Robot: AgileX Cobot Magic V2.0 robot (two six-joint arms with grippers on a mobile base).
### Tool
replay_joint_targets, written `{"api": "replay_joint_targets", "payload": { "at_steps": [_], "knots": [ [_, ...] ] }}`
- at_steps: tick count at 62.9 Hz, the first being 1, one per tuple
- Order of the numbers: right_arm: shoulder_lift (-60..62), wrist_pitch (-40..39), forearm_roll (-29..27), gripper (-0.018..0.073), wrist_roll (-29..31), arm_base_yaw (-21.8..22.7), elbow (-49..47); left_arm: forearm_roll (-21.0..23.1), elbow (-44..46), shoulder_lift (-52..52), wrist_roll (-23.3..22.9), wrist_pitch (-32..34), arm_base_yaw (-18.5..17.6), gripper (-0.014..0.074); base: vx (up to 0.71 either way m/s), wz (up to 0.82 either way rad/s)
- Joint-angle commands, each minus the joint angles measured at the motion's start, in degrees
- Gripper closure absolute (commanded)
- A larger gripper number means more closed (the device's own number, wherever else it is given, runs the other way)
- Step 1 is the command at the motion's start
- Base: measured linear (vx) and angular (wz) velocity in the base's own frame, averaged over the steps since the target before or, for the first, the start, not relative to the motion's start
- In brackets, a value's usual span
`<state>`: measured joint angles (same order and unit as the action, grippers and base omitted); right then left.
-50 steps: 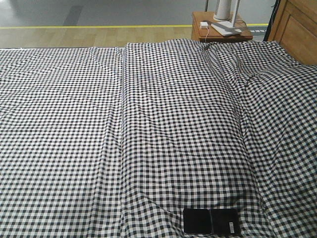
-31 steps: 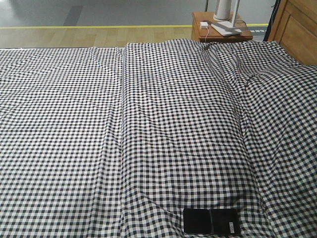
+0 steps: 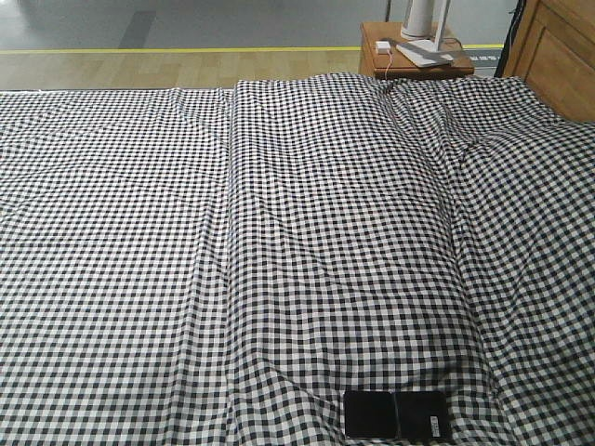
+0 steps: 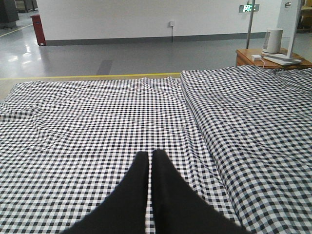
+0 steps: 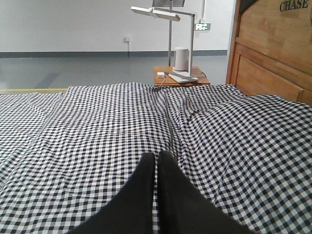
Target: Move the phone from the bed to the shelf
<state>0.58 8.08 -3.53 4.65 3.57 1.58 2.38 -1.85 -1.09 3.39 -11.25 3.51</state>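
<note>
Black phone [image 3: 397, 414] lay flat on the bed [image 3: 297, 232], at the near edge of the front view and right of centre. Its long side ran across, with the white sticker at its right end. Only the front view caught it, and that view showed no arm. In the left wrist view, the left gripper [image 4: 150, 157] had its fingers pressed together with nothing between them, low over the gingham cloth beside a long fold. In the right wrist view, the right gripper [image 5: 156, 157] was likewise closed on nothing over the cloth. Nightstand [image 3: 409, 58] stood past the bed's far right corner in all three views. Only the right wrist view showed the white lamp [image 5: 168, 13] head and the lettering on the wooden headboard [image 5: 273, 58]. Only the left wrist view showed a red box [image 4: 37, 29] by the far wall.
</note>
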Motion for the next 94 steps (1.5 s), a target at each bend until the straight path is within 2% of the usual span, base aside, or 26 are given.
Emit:
{"api": "replay_joint_targets", "payload": {
  "at_steps": [1,35,45,52,64,69,83,94],
  "knots": [
    [0.6,-4.1,0.0,0.0564,0.5,0.3,0.5,0.5,-0.4,-0.5,0.0,4.0,0.0,0.0595,0.0,0.0],
    [0.6,-5.0,0.0,0.0564,0.6,0.3,0.5,0.5,-0.4,-0.5,0.0,4.0,0.0,0.0595,0.0,0.0],
    [0.6,-7.6,0.0,0.0564,0.6,0.3,0.5,0.5,-0.4,-0.5,0.0,4.0,0.0,0.0595,0.0,0.0],
    [0.6,-12.2,0.0,0.0564,1.9,0.3,0.4,0.5,-0.4,-0.5,0.0,4.0,0.0,0.0595,0.0,0.0],
    [0.6,-28.8,-0.1,0.0564,4.0,0.3,-0.6,0.5,-0.4,-0.5,0.0,4.0,0.0,0.0595,0.0,0.0],
    [0.6,-30.4,-0.3,0.0564,4.0,0.3,-3.7,0.5,-0.4,-0.5,0.0,4.0,0.0,0.0595,0.0,0.0],
    [-3.4,-28.3,-0.3,0.0564,4.0,0.3,-17.8,0.5,-0.4,-0.5,0.0,4.0,0.0,0.0595,0.0,0.0],
    [-12.6,-21.5,-0.3,0.0564,3.3,0.3,-30.4,0.5,-0.4,-0.5,0.0,4.0,0.0,0.0595,0.0,0.0]
  ]
}}
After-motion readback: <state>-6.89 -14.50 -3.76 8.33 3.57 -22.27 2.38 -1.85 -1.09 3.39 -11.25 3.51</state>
